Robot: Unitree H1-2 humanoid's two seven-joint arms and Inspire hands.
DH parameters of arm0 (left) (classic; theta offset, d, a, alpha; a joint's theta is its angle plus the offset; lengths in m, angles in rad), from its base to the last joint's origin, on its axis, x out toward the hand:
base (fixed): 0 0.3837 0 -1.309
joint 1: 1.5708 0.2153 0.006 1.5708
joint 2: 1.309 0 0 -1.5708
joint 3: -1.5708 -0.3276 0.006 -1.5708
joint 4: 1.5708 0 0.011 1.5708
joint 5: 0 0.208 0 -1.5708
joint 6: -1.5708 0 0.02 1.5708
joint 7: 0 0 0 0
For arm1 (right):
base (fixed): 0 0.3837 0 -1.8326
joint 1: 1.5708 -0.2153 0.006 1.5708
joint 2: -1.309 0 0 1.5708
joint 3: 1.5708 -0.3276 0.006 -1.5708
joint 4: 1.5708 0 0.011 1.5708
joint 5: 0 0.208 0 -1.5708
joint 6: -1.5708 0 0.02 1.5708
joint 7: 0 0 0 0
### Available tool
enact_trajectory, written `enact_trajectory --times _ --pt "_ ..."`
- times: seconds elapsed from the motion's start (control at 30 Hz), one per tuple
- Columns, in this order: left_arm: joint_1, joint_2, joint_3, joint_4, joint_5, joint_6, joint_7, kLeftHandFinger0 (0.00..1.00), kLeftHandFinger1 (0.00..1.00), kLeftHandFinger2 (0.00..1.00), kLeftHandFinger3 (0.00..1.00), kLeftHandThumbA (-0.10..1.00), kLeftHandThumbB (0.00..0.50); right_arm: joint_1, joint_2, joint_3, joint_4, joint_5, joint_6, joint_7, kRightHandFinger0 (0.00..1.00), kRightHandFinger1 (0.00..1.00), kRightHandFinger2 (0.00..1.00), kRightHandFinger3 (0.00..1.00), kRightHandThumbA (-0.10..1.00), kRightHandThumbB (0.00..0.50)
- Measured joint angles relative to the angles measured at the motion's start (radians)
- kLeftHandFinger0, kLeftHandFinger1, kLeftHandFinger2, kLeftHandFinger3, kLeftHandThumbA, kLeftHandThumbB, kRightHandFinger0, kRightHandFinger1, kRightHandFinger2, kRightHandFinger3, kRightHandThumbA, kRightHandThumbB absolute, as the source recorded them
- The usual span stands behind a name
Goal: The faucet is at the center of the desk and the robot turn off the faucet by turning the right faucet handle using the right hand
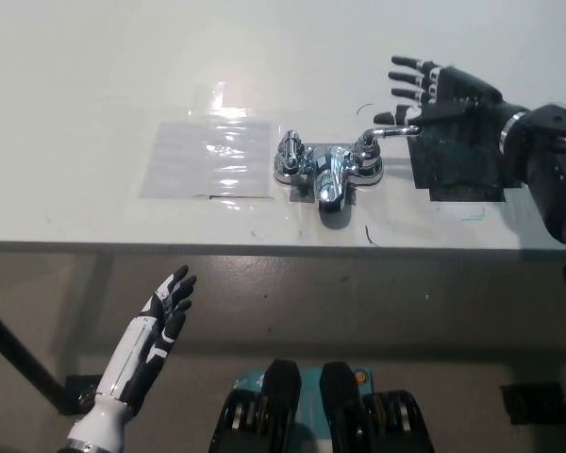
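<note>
A chrome faucet (pixel 327 170) sits at the middle of the white desk (pixel 123 75), spout toward the front edge. Its right handle (pixel 385 134) is a thin lever pointing right, level with the desk. My black right hand (pixel 441 92) hovers open just behind and to the right of that lever, fingers spread and pointing left, thumb close above the lever's tip; whether it touches, I cannot tell. The left handle (pixel 290 151) stands apart. My white left hand (pixel 156 330) rests open below the desk's front edge at the lower left.
A clear plastic sheet (pixel 209 157) lies flat left of the faucet. A dark square patch (pixel 457 165) lies under my right wrist, to the right of the faucet. The desk's front edge runs across the picture's middle.
</note>
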Motion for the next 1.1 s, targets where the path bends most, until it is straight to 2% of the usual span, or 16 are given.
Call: enact_trajectory --times 0.47,0.6,0.67,0.7,0.87,1.1 --pt "-0.001 0.000 0.000 -0.001 0.000 0.000 0.000 1.00 1.00 1.00 1.00 0.92 0.212 0.021 0.001 0.000 0.012 -0.003 -0.001 -0.007 1.00 1.00 1.00 1.00 1.00 0.373" --pt "-0.008 0.000 0.000 0.000 0.000 0.000 -0.001 1.00 1.00 1.00 1.00 0.94 0.239 0.022 0.004 -0.004 0.013 -0.002 -0.001 -0.008 1.00 1.00 1.00 1.00 1.00 0.386" --pt "-0.011 0.000 0.000 -0.001 0.000 0.000 -0.002 1.00 1.00 1.00 1.00 0.94 0.218 0.022 0.007 -0.005 0.013 -0.002 -0.001 -0.008 1.00 1.00 1.00 1.00 1.00 0.379" --pt "-0.010 0.000 0.000 -0.001 0.000 0.000 -0.002 1.00 1.00 1.00 1.00 0.93 0.212 0.022 0.008 -0.005 0.013 -0.002 -0.001 -0.008 1.00 1.00 1.00 1.00 1.00 0.392" --pt "-0.010 0.001 -0.001 -0.001 0.006 0.000 -0.002 1.00 1.00 1.00 1.00 0.93 0.219 0.023 0.030 -0.005 0.013 -0.002 -0.001 -0.002 1.00 1.00 1.00 1.00 1.00 0.383" --pt "-0.008 0.001 -0.001 -0.002 0.010 0.001 -0.002 1.00 1.00 1.00 1.00 0.92 0.231 0.023 0.040 0.023 0.010 -0.011 -0.013 0.020 1.00 1.00 1.00 1.00 1.00 0.422"
